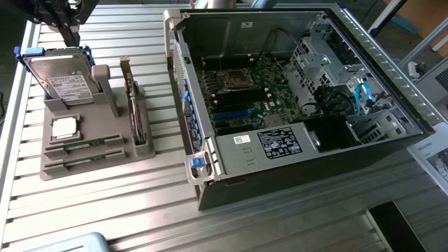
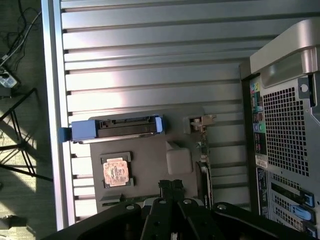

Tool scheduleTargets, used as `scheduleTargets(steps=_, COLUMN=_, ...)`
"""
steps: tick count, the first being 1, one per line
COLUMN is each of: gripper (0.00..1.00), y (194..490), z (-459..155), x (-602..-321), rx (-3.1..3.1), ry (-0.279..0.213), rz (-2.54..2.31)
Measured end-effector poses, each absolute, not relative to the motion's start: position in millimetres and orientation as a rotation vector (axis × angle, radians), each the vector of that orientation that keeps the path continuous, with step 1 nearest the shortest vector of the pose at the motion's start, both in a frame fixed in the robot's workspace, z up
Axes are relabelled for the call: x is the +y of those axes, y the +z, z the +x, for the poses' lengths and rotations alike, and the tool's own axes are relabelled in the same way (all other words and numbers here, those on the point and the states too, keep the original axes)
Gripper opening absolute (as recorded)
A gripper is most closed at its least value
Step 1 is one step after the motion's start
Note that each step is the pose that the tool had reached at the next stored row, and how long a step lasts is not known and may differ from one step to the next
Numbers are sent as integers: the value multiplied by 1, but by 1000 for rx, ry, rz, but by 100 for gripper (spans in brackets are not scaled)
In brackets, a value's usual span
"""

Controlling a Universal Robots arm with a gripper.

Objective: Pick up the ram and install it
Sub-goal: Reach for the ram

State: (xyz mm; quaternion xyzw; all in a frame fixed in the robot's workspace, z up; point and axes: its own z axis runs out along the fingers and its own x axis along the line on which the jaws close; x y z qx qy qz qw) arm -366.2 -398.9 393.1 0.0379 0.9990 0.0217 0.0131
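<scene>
Two green ram sticks (image 1: 94,142) (image 1: 85,159) lie one behind the other in the front slots of a grey holder (image 1: 98,168) on the exterior view's left. My gripper (image 1: 71,38) hangs above the holder's far end, over the hard drive (image 1: 63,79), well apart from the sticks. In the wrist view the gripper (image 2: 171,186) looks down on the holder (image 2: 150,150), its two dark fingers pressed together and shut on nothing. On the exterior view's right, the open computer case (image 1: 336,31) shows the motherboard with dark memory slots (image 1: 242,101).
The holder also carries a blue-framed hard drive (image 2: 117,127), a square processor chip (image 2: 116,171) and an upright expansion card (image 1: 133,110). The ribbed metal table (image 1: 140,210) extends toward the front. A dark flat object (image 1: 395,226) and a blue-grey item (image 1: 70,244) lie at the front edge.
</scene>
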Motion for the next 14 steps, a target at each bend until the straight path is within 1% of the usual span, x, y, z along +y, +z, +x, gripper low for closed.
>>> scheduleTargets(steps=14, gripper=11, y=393, z=-373, x=-399, rx=3113, ry=68, rz=118)
